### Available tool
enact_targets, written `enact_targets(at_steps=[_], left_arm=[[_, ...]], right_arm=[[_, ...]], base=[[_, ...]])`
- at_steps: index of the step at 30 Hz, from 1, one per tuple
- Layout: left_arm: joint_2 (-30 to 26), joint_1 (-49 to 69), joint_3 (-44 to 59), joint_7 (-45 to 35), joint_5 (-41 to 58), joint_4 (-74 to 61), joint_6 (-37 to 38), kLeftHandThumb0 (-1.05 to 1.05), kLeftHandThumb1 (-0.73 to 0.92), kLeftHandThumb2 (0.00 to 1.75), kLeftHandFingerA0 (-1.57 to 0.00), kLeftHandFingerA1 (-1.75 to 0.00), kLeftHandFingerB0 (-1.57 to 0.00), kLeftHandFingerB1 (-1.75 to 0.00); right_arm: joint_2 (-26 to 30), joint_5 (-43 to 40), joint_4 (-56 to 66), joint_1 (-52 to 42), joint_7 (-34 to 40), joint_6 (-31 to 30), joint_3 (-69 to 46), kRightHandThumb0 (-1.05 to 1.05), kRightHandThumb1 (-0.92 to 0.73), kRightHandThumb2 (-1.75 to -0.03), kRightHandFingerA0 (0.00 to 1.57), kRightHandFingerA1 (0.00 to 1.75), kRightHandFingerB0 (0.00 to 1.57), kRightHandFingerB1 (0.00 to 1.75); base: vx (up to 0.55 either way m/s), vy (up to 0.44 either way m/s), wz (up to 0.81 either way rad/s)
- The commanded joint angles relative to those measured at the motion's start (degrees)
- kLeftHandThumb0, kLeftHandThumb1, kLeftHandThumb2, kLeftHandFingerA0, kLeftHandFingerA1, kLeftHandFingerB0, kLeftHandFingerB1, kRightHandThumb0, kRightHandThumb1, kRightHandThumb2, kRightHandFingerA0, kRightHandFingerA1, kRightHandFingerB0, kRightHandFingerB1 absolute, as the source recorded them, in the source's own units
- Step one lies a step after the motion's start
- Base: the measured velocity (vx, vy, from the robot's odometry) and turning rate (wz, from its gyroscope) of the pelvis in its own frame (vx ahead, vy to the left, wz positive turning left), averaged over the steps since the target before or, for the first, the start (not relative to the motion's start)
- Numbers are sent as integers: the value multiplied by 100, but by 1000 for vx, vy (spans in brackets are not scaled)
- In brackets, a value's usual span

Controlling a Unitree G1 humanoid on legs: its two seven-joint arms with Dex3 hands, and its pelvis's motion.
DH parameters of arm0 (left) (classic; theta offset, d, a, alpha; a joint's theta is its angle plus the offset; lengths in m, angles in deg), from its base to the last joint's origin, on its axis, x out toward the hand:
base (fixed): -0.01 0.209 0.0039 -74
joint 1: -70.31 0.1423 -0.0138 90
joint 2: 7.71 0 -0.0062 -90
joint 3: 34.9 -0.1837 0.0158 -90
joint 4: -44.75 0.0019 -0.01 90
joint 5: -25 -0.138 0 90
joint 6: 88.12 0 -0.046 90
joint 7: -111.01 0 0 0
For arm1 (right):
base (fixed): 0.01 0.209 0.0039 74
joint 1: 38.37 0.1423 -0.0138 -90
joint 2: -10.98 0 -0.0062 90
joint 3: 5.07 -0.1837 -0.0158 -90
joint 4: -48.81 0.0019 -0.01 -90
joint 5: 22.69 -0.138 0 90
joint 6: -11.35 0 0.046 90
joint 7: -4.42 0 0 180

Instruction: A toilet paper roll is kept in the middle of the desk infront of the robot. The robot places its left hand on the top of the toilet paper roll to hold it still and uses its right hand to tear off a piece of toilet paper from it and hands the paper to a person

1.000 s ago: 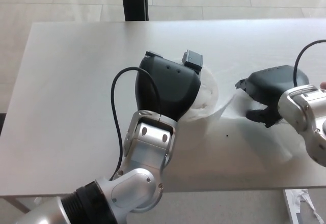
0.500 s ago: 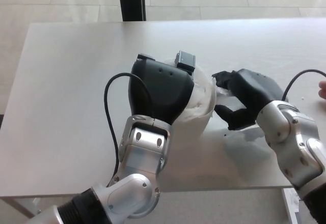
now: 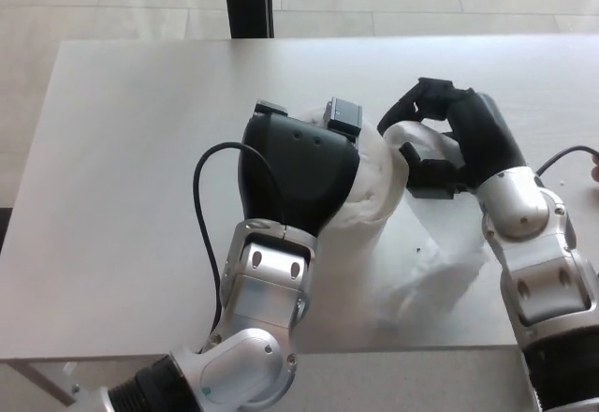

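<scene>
I am pressing my left hand [image 3: 298, 170] flat over the toilet paper roll [image 3: 376, 180] mid-desk [image 3: 122, 150], nearer the front edge. My right hand [image 3: 440, 140] is curling onto the loose paper; I should pinch firmly, then pull sideways sharply.

toilet paper roll [image 3: 379, 183] mostly hidden under the left hand [image 3: 298, 164]

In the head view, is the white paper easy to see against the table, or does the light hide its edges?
Head view: light is soft and even, without hard glare; the toilet paper roll and its loose sheet nearly blend into the pale desk, so the edges look faint; soft shadows lie beneath the left hand and right hand; both black hands appear sharp.
</scene>
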Motion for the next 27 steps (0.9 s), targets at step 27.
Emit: enact_targets(at_steps=[27], left_arm=[[-446, 1936, -345, -680, 597, 599, 594, -65, 65, 94, -92, -100, -31, -57]], right_arm=[[262, -5085, -579, 3983, 3781, 300, -5770, -44, -87, -67, 108, 175, 74, 171]], base=[[0, 0, 0]])
